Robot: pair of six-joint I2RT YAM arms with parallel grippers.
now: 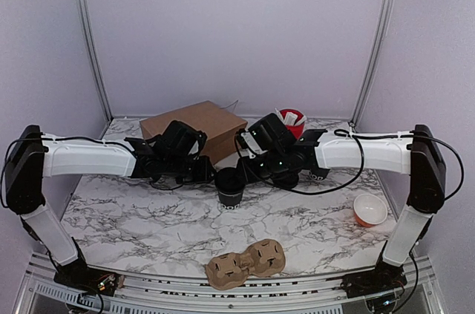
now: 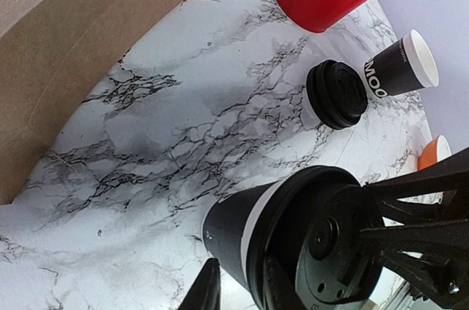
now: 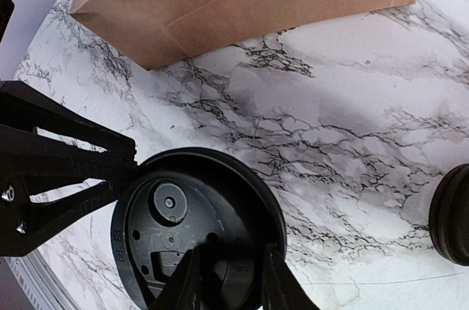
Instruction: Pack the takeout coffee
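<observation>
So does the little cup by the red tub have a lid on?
No, that cup is open, its white inside showing; a separate lid sits beside it.

Marble table (image 1: 148,217), paper bag (image 1: 197,122), red tub (image 1: 295,121), black cup (image 1: 230,189), orange bowl (image 1: 369,210), cardboard carrier (image 1: 246,262)

Matt plastic lid (image 3: 190,207), marble-look table (image 3: 352,141)

My left arm (image 1: 85,158) and right arm (image 1: 364,152) both stretch inward with forearms nearly level, wrists tipped down, meeting head-on in the middle. The left gripper (image 2: 242,289) has its fingers (image 2: 208,292) a little apart, with a gap showing on one side. The right gripper (image 3: 227,284) is narrowed, its fingertips (image 3: 182,284) apart on top of a lid (image 3: 183,215).
</observation>
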